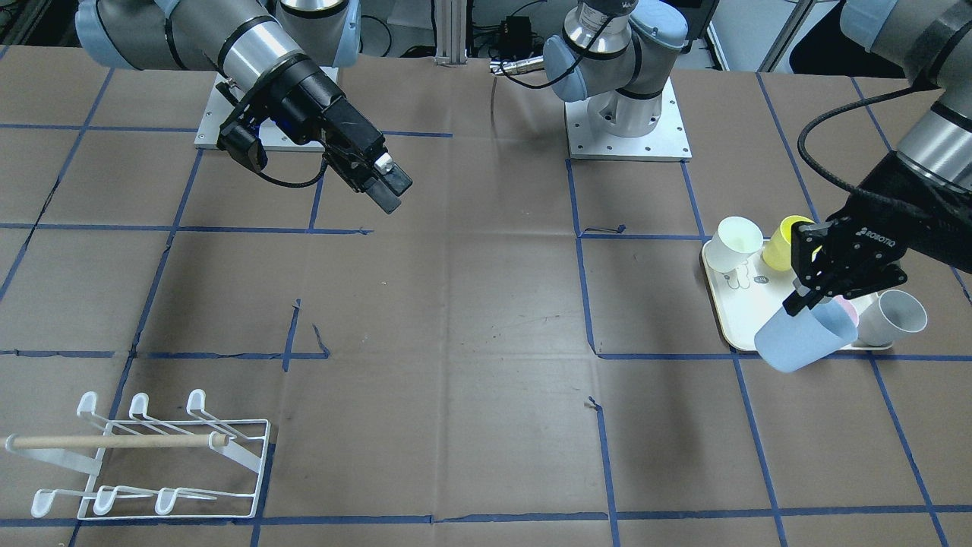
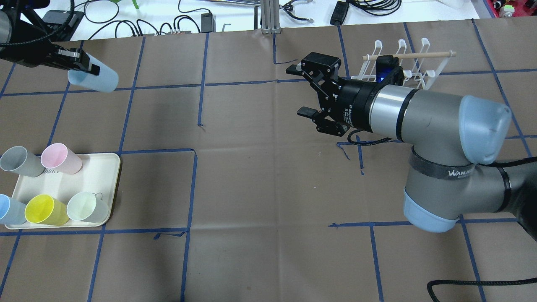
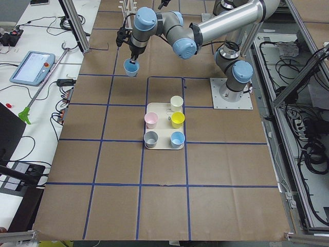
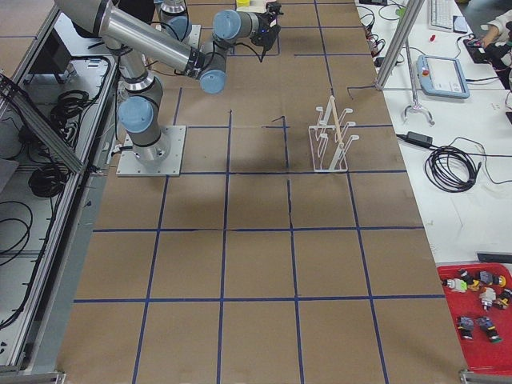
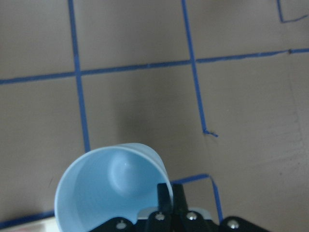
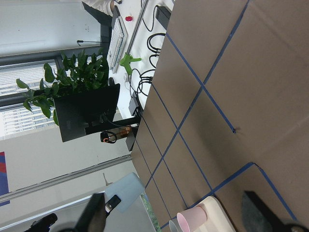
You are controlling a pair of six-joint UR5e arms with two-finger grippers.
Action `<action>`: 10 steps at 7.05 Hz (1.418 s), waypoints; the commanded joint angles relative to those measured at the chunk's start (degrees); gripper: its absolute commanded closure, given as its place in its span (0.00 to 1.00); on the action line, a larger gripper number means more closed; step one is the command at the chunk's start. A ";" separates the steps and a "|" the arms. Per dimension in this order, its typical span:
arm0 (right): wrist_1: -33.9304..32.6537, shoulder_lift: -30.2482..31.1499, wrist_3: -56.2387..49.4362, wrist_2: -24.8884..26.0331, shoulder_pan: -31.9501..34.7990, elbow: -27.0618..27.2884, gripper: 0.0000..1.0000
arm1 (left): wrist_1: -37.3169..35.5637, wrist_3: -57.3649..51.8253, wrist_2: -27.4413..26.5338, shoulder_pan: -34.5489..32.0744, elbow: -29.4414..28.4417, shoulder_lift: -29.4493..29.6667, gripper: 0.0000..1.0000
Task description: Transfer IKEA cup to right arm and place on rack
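Nearest, robot's side: right arm (image 2: 423, 113), grey tube with light-blue caps and a lettered black band, elbow bent, forearm lying across the surface (image 2: 268, 188). The surface is brown paper marked in a blue tape grid.

Item, near left corner: cream tray (image 2: 114, 184), flat on the surface, carrying five cups standing upright.
- Near row: second blue cup (image 2: 10, 209), yellow cup (image 2: 44, 209), white cup (image 2: 86, 206).
- Far row: grey cup (image 2: 19, 161), pink cup (image 2: 61, 158).

Item, mid-surface, right of centre: right fingers (image 2: 295, 90), spread wide with nothing between them, pointing toward the robot's left. They are raised off the surface and well apart from the cup.

Item, far right: rack (image 2: 402, 67), white wire with upturned hooked prongs and a light wooden dowel across the top. It stands on the surface just beyond the right wrist, which hides part of it in the overhead view. No cup hangs on it.

Item, far left: left fingers (image 2: 86, 68), clamped on the rim wall of the cup (image 2: 94, 78), one finger inside the mouth and one outside. The cup is light blue and tilted onto its side, base pointing toward the robot's right. It is held clear of the surface, beyond the tray and well apart from the rack.
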State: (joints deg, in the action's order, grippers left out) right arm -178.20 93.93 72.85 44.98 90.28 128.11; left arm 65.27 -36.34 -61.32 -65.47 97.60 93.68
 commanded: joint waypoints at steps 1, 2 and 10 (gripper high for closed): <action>-1.54 -0.06 0.37 -0.15 -0.54 0.29 0.00 | -17.89 -1.54 13.54 -0.01 10.18 -2.96 1.00; -1.28 -0.06 0.11 -0.33 -0.54 0.29 0.00 | -26.07 -0.41 20.29 -0.01 15.02 -3.84 1.00; -1.10 -4.71 -0.25 0.20 -0.54 0.21 0.00 | -71.86 23.51 26.38 -10.35 32.47 -2.10 1.00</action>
State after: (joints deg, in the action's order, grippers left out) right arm -179.12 89.92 72.79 45.02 89.74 128.33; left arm -5.65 -13.56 -31.41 -72.27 129.39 91.34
